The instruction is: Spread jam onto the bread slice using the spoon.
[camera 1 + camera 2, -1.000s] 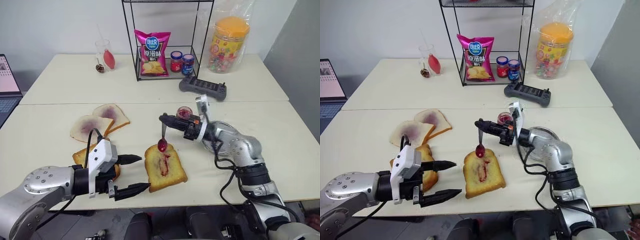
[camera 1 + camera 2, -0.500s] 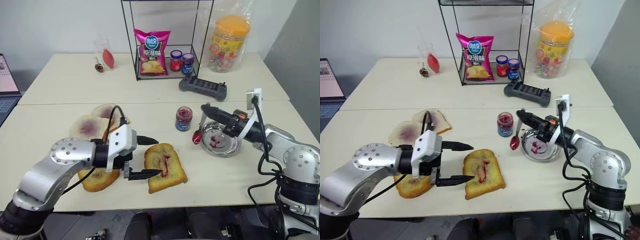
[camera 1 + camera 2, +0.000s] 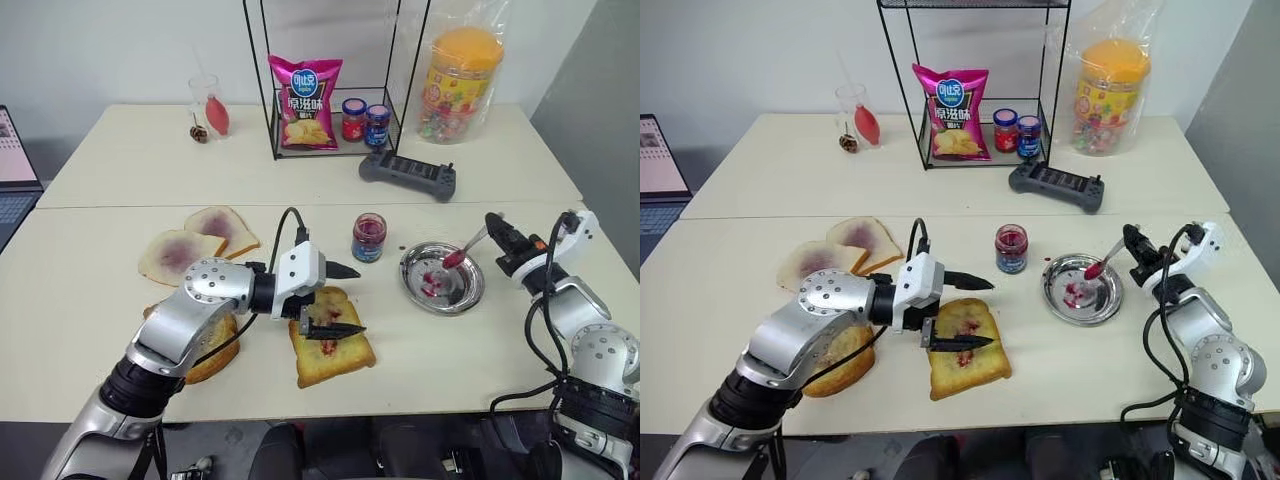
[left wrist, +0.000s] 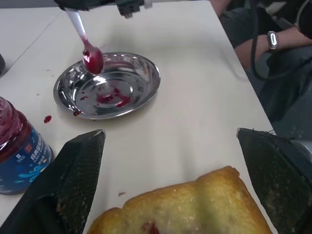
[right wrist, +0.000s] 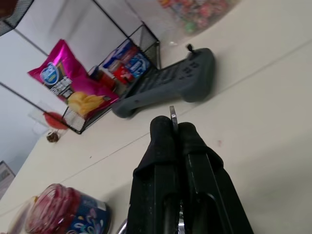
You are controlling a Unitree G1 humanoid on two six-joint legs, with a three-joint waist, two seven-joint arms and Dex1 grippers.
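Jam is staining the bowl of the small shiny silver spoon (image 3: 462, 248), which my right pincer (image 3: 497, 232) is pinching by its slim handle at the right of the frame, fingers pressed together around it. The red bowl is hanging over the round steel dish (image 3: 442, 278), itself smeared with red, right of centre on the cream table (image 3: 90, 300). Just left of the dish, the small clear glass jam jar with a blue label band (image 3: 368, 237) is standing upright. My left pincer (image 3: 343, 299) is reaching in from the left with its two black fingers spread wide; it is gripping nothing and sitting over the golden-brown toasted bread slice (image 3: 331, 344), which is lying at lower centre with a purple-red smear along its middle.
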